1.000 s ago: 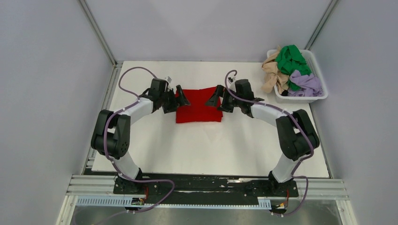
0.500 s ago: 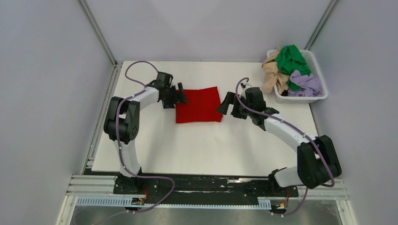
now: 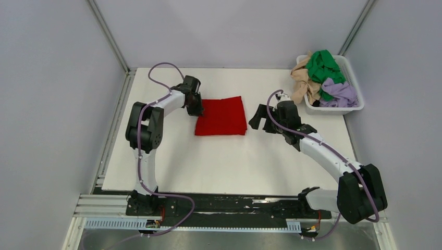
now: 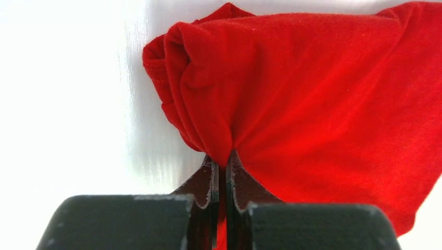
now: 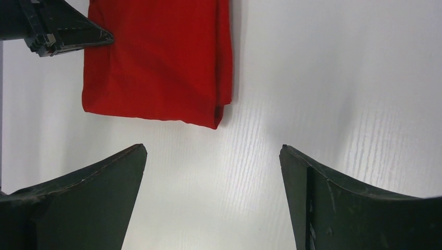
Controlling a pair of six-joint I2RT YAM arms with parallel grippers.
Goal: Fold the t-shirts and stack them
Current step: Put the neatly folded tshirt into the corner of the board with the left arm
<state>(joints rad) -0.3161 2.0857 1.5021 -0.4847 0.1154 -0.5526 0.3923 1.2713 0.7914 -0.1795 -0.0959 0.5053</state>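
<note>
The red t-shirt lies folded into a rectangle on the white table. My left gripper is at its left edge, shut on a bunched fold of the red t-shirt. In the left wrist view the cloth is pinched between the left gripper's jaws. My right gripper hangs open just right of the shirt, apart from it. In the right wrist view the right gripper holds nothing, and the red t-shirt lies ahead of it. The green, beige and lavender t-shirts are piled in the basket.
The white plastic basket stands at the table's back right corner, close behind the right arm. Grey walls enclose the table on three sides. The left gripper's finger shows at the top left of the right wrist view.
My left gripper has gone from open beside the shirt's left edge to shut on that edge. The right arm has drawn back to the right, off the shirt, still open.
</note>
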